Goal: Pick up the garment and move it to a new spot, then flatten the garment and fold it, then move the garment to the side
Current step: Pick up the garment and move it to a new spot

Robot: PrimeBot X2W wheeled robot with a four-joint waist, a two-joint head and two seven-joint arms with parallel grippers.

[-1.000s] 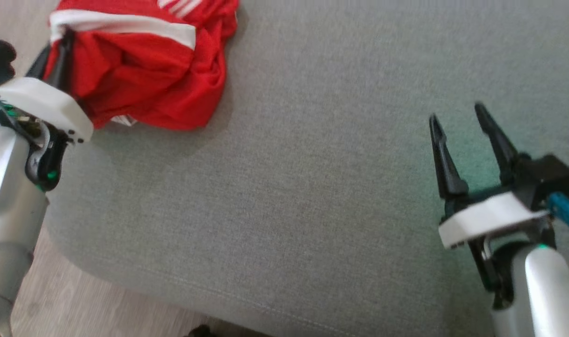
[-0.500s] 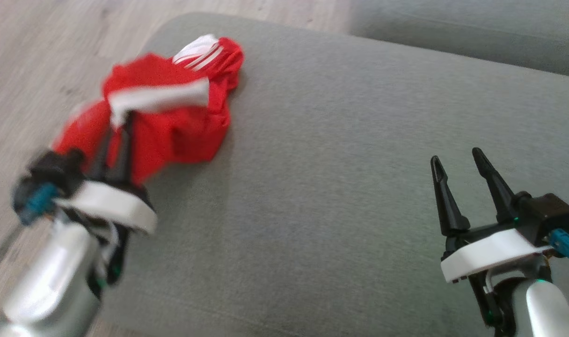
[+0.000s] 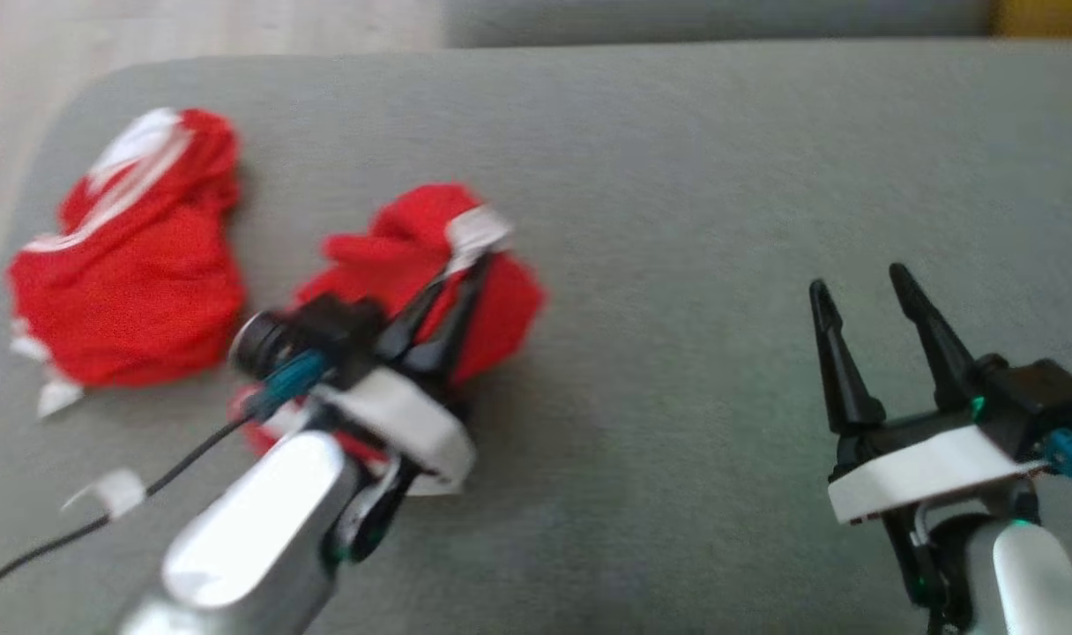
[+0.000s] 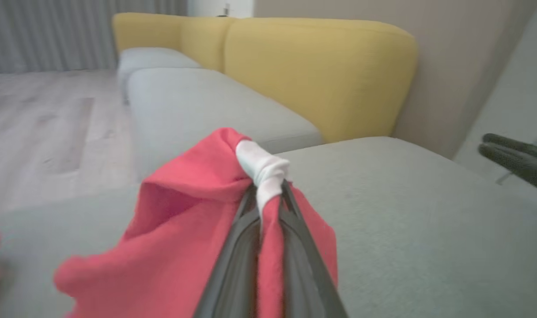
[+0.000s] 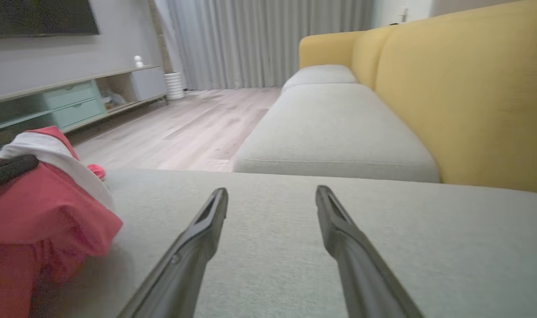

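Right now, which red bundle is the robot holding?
The right-hand red bundle, nearer the sofa cushion's middle: the left gripper is shut on its white band. The other red bundle lies free by the cushion's left edge.

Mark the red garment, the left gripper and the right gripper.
red garment (image 4: 175, 229), left wrist view, on the red fold hanging beside the grip.
left gripper (image 3: 465, 267), head view, midway between its fingertips, shut on the garment.
right gripper (image 3: 858, 279), head view, in the gap between its open fingertips.
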